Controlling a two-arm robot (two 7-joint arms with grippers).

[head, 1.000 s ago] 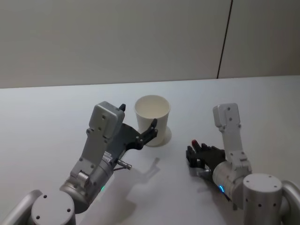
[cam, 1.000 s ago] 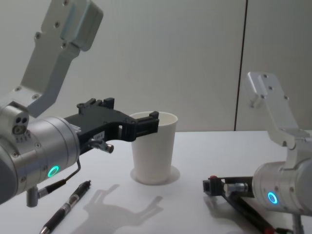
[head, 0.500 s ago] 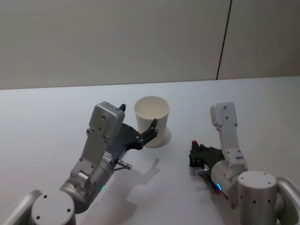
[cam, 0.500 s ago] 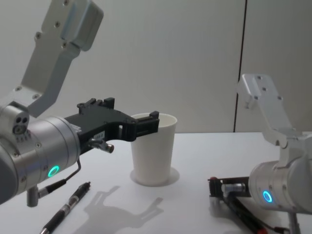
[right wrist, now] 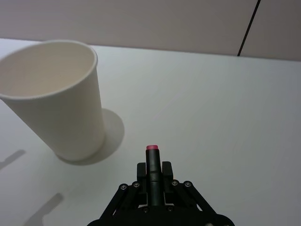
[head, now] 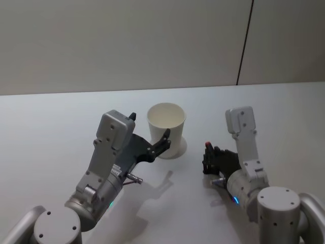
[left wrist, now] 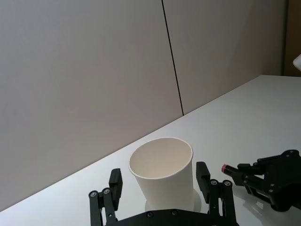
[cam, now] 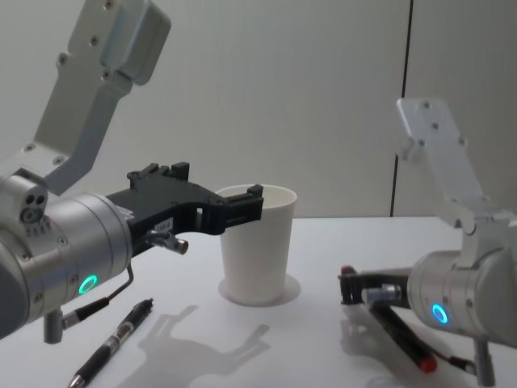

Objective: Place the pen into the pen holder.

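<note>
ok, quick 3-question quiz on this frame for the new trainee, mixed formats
1. True or false: the right gripper is shut on a pen with a red tip.
2. Where does the cup stand? A) upright between the open fingers of the left gripper; B) on its side beside the right gripper; C) upside down.
3. Fill in: in the chest view, a second, black ____ lies on the table below the left arm.

Key: 1 true; 2 A; 3 pen (the black pen).
</note>
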